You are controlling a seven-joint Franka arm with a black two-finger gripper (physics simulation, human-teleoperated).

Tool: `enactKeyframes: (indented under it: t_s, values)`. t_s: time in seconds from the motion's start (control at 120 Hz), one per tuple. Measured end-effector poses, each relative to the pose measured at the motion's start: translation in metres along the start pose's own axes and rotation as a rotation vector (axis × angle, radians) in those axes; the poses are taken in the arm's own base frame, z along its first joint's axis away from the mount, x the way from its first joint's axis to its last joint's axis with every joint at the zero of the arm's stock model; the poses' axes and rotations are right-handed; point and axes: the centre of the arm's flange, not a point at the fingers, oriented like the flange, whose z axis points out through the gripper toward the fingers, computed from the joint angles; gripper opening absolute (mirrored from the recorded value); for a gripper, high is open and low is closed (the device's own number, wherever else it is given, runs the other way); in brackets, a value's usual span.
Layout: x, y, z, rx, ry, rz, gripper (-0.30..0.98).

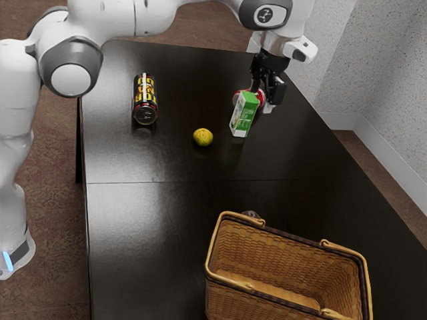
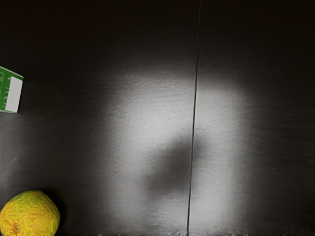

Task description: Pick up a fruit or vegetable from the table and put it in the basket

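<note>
Speckled pale grey walls (image 1: 393, 87) fill the upper right of the exterior view, with a mottled reddish-brown floor (image 1: 47, 200) around the table. The long, glossy, black-brown table (image 1: 147, 227) takes up most of that frame, a thin straight seam (image 1: 153, 182) crossing it near mid-height. My white and grey jointed arm (image 1: 153, 17) comes in from the left edge and runs along the top to the upper right. At the lower right sits the big rectangular basket (image 1: 267, 257) of woven tan wicker, with pale rounded handles and a darker band under its rim.

My black two-fingered pincer (image 1: 265, 96) is in the upper right, just past the carton as the frame shows it; its fingers stand apart, and I have nothing gripped between them. At the upper left, a black cylindrical can (image 1: 145, 95) with yellow and red lettering lies on its side, one end facing the bottom of the frame. The slim green and white box-shaped carton (image 1: 243, 117) stands upright, right of centre in the upper half. Partly hidden behind it is a red and white object (image 1: 237, 97) that I can't identify.

The small round yellow citrus fruit (image 1: 203, 137), tinged green, rests on the table just above the middle of the frame, between the can and the carton, outside the basket.
</note>
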Motion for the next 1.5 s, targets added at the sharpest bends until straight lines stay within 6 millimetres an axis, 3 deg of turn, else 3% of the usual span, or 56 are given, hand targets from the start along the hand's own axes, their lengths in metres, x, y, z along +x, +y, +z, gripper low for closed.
enactKeyframes:
  t_s: [0.267, 0.367, 0.483, 0.617, 0.683, 0.8, 0.933, 1.1, 1.2, 1.242, 1.317, 1.358, 1.4, 1.5]
  values:
    - [-0.001, -0.003, 0.002, -0.014, -0.014, -0.005, 0.69]
    - [-0.001, 0.007, 0.003, -0.036, -0.02, 0.01, 0.69]
    - [-0.004, 0.011, 0.01, -0.066, -0.06, 0.015, 0.69]
    - [0.003, 0.011, 0.035, -0.051, -0.12, 0.008, 0.69]
    - [-0.006, -0.015, 0.053, -0.064, -0.175, -0.027, 0.68]
    - [-0.049, -0.07, 0.065, -0.104, -0.221, -0.082, 0.69]
    - [-0.09, -0.133, 0.1, -0.115, -0.219, -0.15, 0.69]
    - [-0.109, -0.218, 0.132, -0.072, -0.173, -0.274, 0.69]
    - [-0.106, -0.26, 0.151, -0.035, -0.158, -0.334, 0.69]
    - [-0.087, -0.244, 0.149, -0.02, -0.137, -0.295, 0.69]
    - [-0.042, -0.148, 0.145, -0.004, -0.104, -0.113, 0.68]
    - [-0.032, -0.116, 0.143, -0.003, -0.091, -0.052, 0.68]
    - [-0.029, -0.107, 0.142, -0.003, -0.082, -0.033, 0.68]
    - [-0.027, -0.113, 0.142, -0.004, -0.07, -0.031, 0.68]
